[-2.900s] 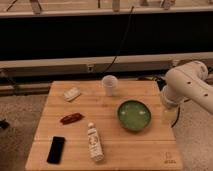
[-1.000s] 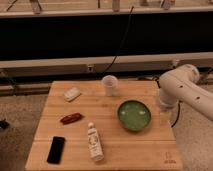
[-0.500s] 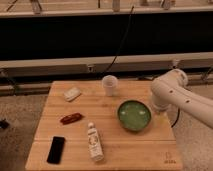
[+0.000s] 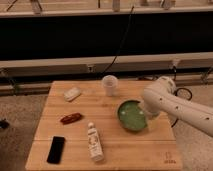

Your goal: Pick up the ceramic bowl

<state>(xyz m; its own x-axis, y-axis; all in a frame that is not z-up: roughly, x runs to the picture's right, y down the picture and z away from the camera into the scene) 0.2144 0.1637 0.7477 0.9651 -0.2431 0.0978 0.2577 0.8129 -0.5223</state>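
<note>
The ceramic bowl [image 4: 130, 116] is round, shallow and glossy green. It sits on the right half of the wooden table [image 4: 97, 107]. My white arm [image 4: 175, 107] reaches in from the right. Its gripper [image 4: 146, 113] hangs at the bowl's right rim and hides part of that rim. A small white cup [image 4: 109, 85] stands upright behind the bowl, to its left.
A white bottle [image 4: 94, 143] lies near the front edge. A black phone [image 4: 56, 149] lies at the front left. A red-brown packet [image 4: 71, 118] and a small white packet [image 4: 72, 94] lie on the left half. A dark wall with rails runs behind the table.
The arm has moved left and down, from beside the table's right edge to over the bowl's right rim. The bowl and the other things have not moved.
</note>
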